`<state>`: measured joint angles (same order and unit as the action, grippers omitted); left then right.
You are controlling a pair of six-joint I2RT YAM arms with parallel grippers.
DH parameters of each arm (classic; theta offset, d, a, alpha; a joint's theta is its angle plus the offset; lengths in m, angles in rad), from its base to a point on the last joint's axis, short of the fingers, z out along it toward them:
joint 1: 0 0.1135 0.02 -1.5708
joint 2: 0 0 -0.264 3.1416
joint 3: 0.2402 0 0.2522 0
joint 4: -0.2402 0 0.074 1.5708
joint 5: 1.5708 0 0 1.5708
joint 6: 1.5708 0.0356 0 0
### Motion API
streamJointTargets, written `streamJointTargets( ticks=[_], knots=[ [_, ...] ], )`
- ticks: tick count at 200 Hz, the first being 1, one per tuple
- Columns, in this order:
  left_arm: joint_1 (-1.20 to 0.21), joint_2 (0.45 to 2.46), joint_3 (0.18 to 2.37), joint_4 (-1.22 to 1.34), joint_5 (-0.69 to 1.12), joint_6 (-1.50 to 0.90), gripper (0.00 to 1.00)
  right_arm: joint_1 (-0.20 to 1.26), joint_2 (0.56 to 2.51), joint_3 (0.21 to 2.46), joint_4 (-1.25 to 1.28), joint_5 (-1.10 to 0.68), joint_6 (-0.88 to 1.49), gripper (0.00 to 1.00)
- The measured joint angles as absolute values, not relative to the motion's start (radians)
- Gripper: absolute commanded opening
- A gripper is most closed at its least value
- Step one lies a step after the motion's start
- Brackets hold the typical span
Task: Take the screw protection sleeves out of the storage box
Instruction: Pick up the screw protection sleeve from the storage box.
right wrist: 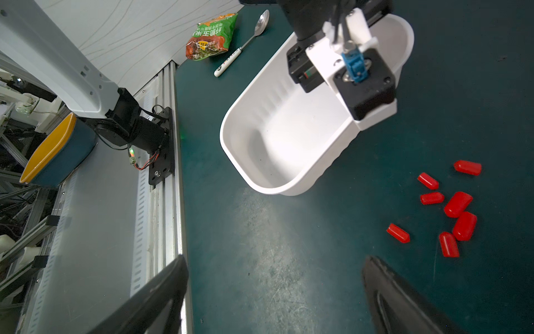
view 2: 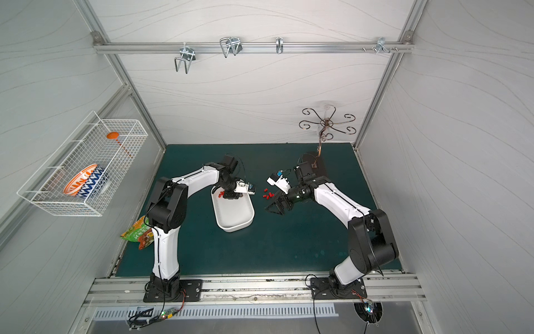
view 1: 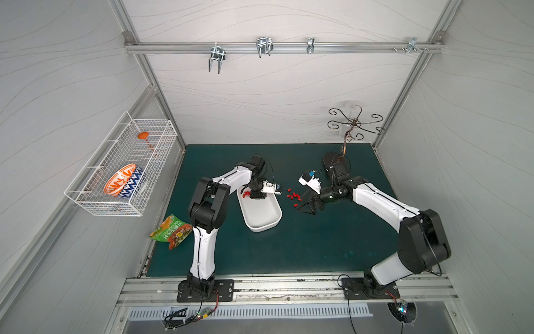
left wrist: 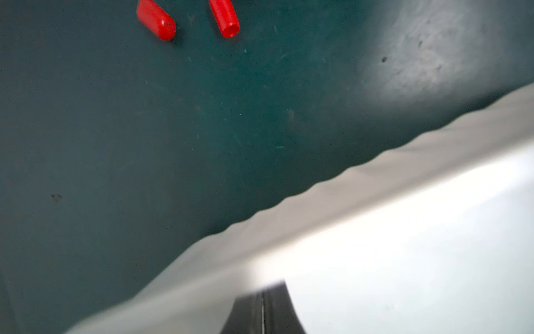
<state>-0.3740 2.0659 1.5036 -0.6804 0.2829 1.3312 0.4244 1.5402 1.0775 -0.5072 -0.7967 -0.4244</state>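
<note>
Green matting (view 1: 289, 248) held most of the screw protection sleeves (view 1: 293, 197), loose beside the storage box (view 1: 261, 228); a few lay inside at its far end. Tiny, light and slick, they would roll; pinching across the barrel seemed best. Just beside those few, the left gripper (left wrist: 261, 306) was clenched inside the box, perhaps on nothing. Near the loose cluster, the right gripper (view 1: 310, 206) hung splayed and empty.

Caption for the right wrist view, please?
Open right gripper near red screw protection sleeves on the mat, beside the storage box.
</note>
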Motion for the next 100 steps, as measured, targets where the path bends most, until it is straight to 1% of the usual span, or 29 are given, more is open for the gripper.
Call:
streamJointTargets(
  ticks=[58,100],
  knots=[
    [-0.368,1.896,1.439,-0.681,0.387,1.159,0.0,0.351,1.521,1.084,-0.539,-0.774,-0.476,0.98],
    [-0.367,1.791,1.397,-0.707,0.472,1.026,0.0,0.339,1.518,1.178,-0.626,-0.786,-0.547,0.97]
  ],
)
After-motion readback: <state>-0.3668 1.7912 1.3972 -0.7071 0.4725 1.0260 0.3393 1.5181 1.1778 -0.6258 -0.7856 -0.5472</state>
